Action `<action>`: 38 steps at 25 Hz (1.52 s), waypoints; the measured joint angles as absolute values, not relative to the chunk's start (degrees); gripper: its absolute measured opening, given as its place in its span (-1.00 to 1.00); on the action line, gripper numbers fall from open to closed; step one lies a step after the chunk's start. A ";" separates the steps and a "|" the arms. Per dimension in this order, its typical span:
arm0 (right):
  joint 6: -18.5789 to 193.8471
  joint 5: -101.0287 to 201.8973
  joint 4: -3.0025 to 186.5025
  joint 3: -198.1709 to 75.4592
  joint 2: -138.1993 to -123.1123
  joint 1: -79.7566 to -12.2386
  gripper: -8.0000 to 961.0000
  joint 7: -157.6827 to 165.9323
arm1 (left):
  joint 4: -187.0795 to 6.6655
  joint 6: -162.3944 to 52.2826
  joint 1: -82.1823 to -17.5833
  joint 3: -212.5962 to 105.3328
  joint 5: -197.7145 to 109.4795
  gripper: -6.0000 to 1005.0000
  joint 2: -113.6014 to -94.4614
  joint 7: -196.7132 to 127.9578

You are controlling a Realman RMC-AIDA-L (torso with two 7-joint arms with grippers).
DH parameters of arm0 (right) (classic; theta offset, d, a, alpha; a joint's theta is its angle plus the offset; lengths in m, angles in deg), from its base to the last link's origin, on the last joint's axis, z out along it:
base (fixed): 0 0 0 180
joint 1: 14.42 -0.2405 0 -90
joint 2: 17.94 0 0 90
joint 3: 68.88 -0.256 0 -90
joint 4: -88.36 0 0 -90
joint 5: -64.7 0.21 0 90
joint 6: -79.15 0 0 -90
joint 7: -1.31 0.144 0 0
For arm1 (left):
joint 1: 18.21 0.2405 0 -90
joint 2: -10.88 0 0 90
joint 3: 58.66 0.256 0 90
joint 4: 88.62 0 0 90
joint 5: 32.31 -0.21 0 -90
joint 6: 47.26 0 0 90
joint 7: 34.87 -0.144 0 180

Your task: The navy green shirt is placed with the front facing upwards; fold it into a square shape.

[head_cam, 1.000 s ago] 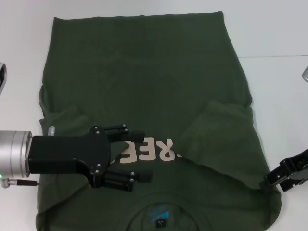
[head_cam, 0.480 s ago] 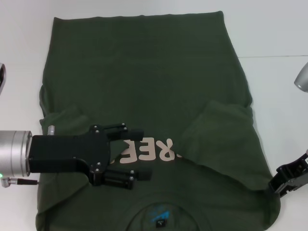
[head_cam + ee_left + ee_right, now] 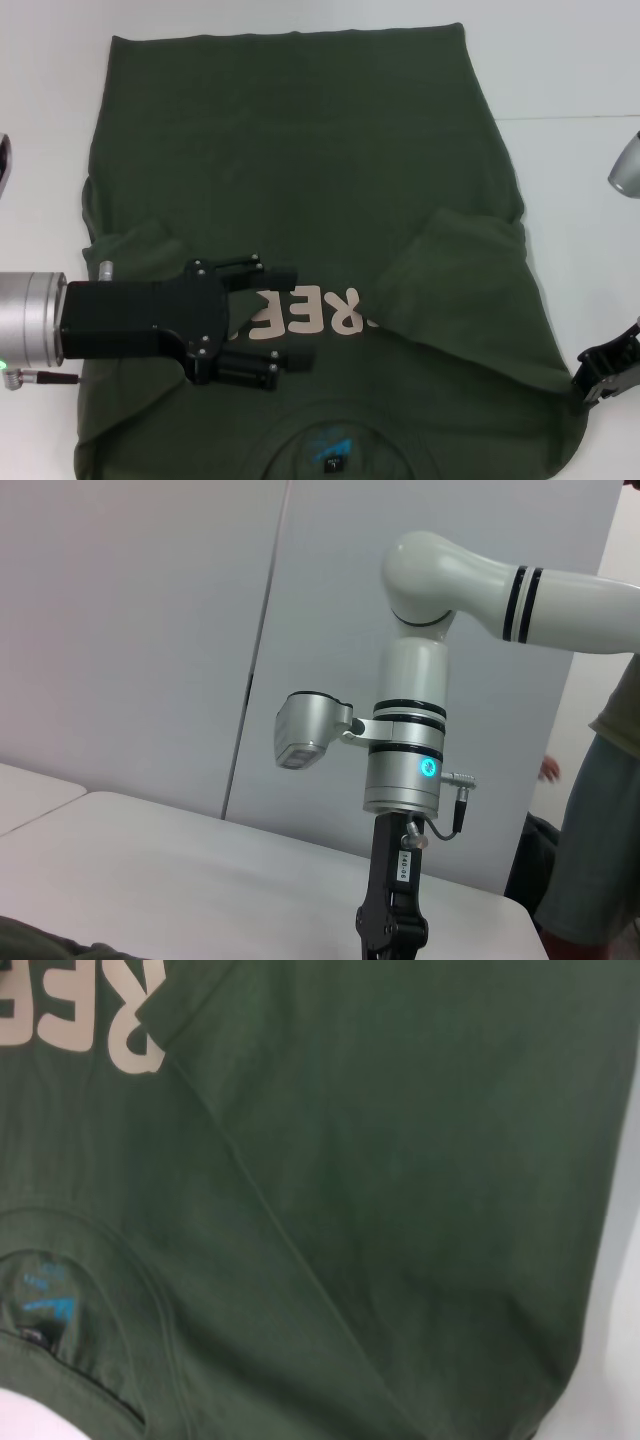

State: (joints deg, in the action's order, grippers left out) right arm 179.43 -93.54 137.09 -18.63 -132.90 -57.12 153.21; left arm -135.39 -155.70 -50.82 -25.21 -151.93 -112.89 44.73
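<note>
Olive green shirt point(image 3: 300, 150) flat on my table point(image 3: 580, 60), sleeves folded in. Left gripper point(image 3: 290, 318) hovering over lettering, jaws spread, empty. Right gripper point(image 3: 612, 368) at shirt's edge, jaws nearly shut.

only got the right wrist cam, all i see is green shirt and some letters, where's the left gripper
Observer: The left gripper is open over the shirt, at the end of the lettering on the robot's left.
Operator: and my right one
Observer: The right gripper is at the shirt's right edge, near the shoulder.
Operator: sleeves folded in yet
Observer: Yes, the left sleeve and right sleeve both lie folded inward over the front.
</note>
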 joint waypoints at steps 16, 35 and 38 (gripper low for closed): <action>183.13 -87.98 145.41 -23.11 -134.59 -48.20 -0.89 146.81 | -135.68 -154.42 -49.67 -31.98 -151.93 0.87 -112.11 56.76; 182.25 -85.57 146.43 -26.08 -135.78 -47.37 -0.89 141.94 | -157.93 -163.19 -47.42 -36.96 -174.70 0.85 -106.66 111.35; 181.89 -85.21 146.45 -26.05 -135.81 -47.44 -0.89 141.42 | -162.15 -163.31 -47.78 -34.34 -180.44 0.83 -106.89 114.09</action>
State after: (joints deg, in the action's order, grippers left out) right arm 181.89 -85.21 146.45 -26.05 -135.81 -47.44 141.42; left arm -162.15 -163.31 -47.78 -34.34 -180.44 -106.89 114.09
